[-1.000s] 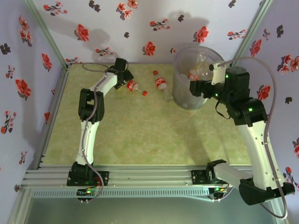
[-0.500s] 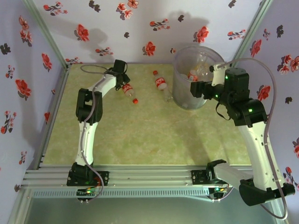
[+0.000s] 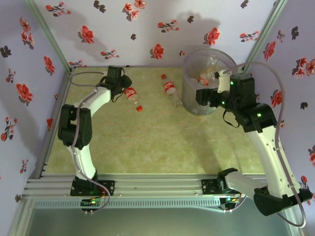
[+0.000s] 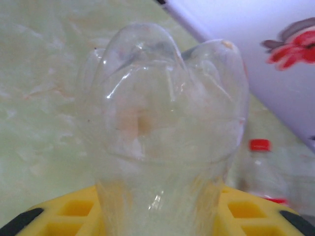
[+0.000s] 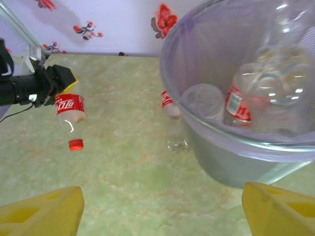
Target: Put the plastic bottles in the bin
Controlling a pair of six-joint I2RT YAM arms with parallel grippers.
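Left gripper [image 3: 122,88] tight around 1 red-capped bottle [image 3: 132,95] (by its base); right gripper [image 3: 202,96] spread near the bin [image 3: 189,84].

A bottle [image 3: 170,88] lies beside the bin [image 3: 188,83]; mid-table [image 3: 147,142] open.

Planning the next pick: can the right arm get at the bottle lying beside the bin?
Probably yes. The right gripper is open and empty beside the bin, and the bottle has bare table on its other side. It lies close to the bin wall, which may crowd one finger.
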